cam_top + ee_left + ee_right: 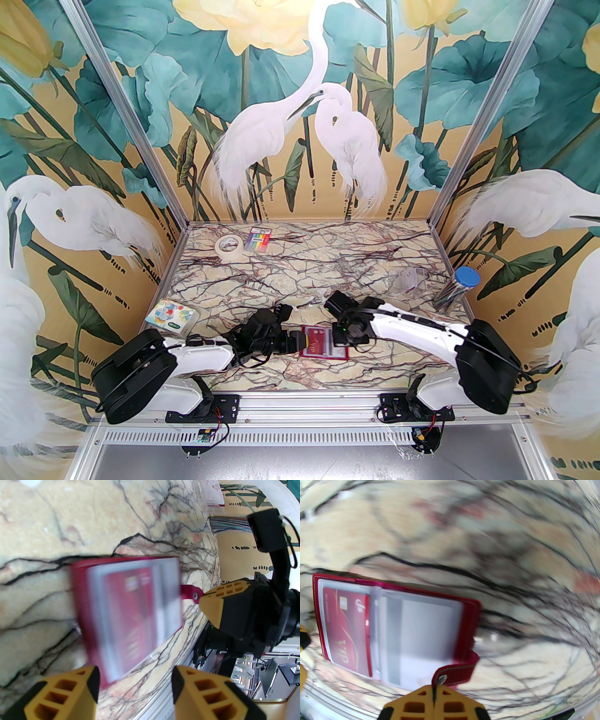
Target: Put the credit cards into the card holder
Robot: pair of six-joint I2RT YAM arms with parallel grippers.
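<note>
See wallet [474, 620] open flat near table [300, 272] front edge, red card [346, 630] in left sleeve, grey card [426, 630] in right. Find right hand [434, 691] closed, tips at snap tab [459, 669]; left hand [136, 679] open beside opposite edge.

a: the card holder [470, 620] is looking like glossy red leather with pale stitching, its sleeves [426, 630] showing as cloudy plastic.
b: and the table [464, 538] is reading as smooth, veined marble.

We see a dark red card holder [470, 625], a red credit card [346, 630] (gold lettering) and a cream, dark-veined worktop [304, 267].
</note>
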